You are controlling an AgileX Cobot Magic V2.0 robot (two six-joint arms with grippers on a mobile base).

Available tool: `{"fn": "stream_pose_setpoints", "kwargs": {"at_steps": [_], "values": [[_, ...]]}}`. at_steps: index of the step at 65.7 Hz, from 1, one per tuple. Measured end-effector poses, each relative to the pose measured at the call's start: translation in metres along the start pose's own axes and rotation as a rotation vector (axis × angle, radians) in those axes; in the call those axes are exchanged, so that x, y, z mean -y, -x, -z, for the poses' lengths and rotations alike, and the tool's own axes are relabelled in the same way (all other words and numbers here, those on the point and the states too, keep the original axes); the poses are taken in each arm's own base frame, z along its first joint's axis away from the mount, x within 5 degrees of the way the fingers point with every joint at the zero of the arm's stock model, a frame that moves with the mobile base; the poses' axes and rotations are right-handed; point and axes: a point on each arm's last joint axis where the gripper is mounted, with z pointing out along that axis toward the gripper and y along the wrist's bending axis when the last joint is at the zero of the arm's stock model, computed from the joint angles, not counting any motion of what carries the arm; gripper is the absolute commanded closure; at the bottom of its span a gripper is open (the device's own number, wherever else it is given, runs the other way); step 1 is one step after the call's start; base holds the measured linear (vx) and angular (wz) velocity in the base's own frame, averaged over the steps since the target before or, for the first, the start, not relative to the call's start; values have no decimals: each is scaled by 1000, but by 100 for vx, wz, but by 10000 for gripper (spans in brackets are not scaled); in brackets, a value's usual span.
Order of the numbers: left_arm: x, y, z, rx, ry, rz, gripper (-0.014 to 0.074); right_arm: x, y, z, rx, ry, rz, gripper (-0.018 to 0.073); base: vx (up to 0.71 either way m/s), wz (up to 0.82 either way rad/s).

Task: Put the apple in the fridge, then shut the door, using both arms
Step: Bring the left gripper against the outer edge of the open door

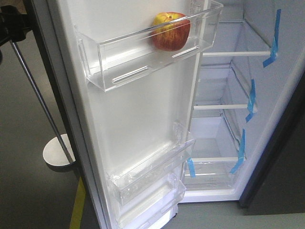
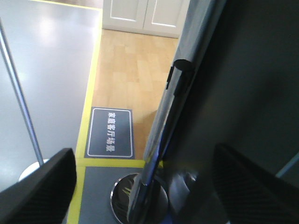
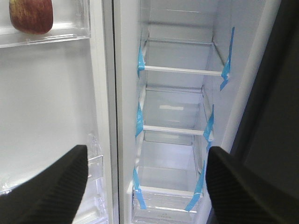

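apple (image 1: 170, 32) sits in the top bin (image 1: 119, 76) of the open door (image 1: 138, 124), so placing looks done and closing is not. left jaws wide, empty, with the door's dark outer face at 3 o'clock: nearer arm for the push. right jaws wide, empty, facing the fridge (image 3: 180, 46) shelves, apple at 11 o'clock. stanchion pole (image 2: 140, 200) stands clear of the door edge.
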Motion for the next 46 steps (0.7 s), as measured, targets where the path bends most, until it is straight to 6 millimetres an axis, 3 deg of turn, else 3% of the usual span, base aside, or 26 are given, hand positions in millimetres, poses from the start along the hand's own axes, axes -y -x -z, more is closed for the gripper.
{"fn": "stream_pose_setpoints", "kwargs": {"at_steps": [13, 28, 46], "values": [[24, -5, -8, -114, -100, -56, 31, 0, 0, 0, 0, 0, 0, 54, 0, 0], [45, -13, -1, -227, -316, -120, 31, 0, 0, 0, 0, 0, 0, 54, 0, 0], [77, -19, 10, -233, -631, -208, 31, 0, 0, 0, 0, 0, 0, 54, 0, 0]]}}
